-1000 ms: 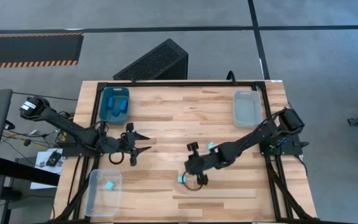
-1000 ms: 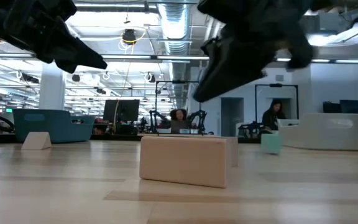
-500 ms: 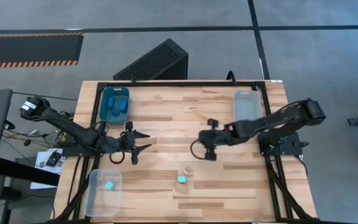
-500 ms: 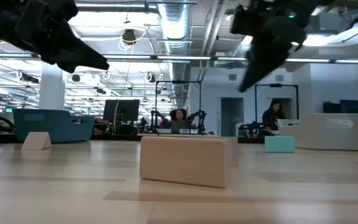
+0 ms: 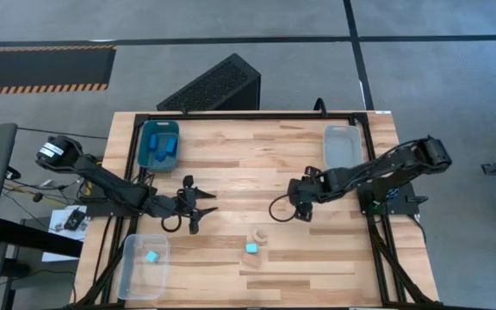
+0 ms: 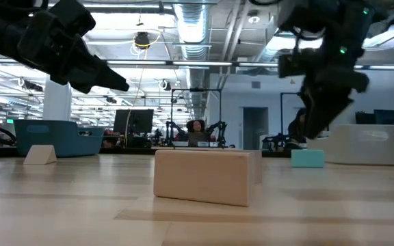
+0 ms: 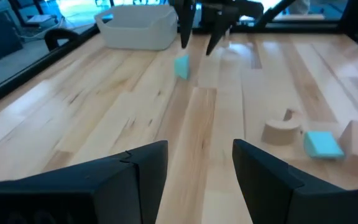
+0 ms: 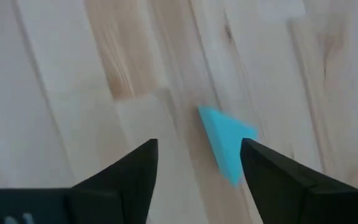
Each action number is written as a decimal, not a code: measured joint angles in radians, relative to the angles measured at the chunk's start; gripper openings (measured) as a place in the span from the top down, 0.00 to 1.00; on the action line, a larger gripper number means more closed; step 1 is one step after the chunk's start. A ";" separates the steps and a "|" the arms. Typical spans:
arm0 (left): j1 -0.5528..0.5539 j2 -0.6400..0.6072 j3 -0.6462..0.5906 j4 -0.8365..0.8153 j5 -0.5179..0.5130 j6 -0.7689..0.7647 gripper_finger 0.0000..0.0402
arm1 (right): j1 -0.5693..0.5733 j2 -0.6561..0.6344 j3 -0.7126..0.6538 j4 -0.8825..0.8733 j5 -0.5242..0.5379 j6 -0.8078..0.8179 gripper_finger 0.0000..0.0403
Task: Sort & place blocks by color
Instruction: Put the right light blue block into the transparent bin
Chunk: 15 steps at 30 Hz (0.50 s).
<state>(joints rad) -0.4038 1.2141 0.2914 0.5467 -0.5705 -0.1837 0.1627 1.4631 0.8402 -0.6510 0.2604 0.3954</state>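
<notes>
A light cyan block [image 8: 227,141] lies flat on the table. My right gripper [image 5: 298,205] hangs open just above it, fingers pointing steeply down and not touching; the right wrist view shows this block [image 7: 181,66] under the fingertips. Near the front middle lie a tan arch [image 5: 261,234], another cyan block [image 5: 252,248] and a tan rectangular block [image 6: 207,176]. My left gripper [image 5: 209,204] is open and empty left of centre, pointing toward these blocks.
A teal bin [image 5: 159,144] holding dark blue blocks stands at the far left. One clear bin [image 5: 343,148] stands at the far right; another [image 5: 145,265] at the near left holds a cyan block. A tan wedge [image 6: 40,154] lies near the teal bin.
My right gripper has left the blocks at the front middle and gone toward the table's far right, rolling and tipping to point steeply down over the lone cyan block. My left gripper has crept a little toward the table's middle and sunk slightly. That block has shifted and turned.
</notes>
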 joint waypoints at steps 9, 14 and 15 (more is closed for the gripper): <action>0.000 -0.002 0.000 -0.013 0.008 -0.013 0.57 | -0.054 -0.013 -0.080 0.009 0.034 0.063 0.35; 0.000 -0.002 0.000 -0.016 0.014 -0.029 0.57 | -0.117 0.026 -0.079 0.077 -0.030 0.021 0.35; 0.000 -0.002 0.000 -0.018 0.015 -0.031 0.57 | -0.128 0.039 -0.079 0.085 -0.050 0.018 0.35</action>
<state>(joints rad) -0.4042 1.2121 0.2913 0.5282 -0.5556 -0.2146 0.0351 1.5021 0.7609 -0.5662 0.2108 0.4135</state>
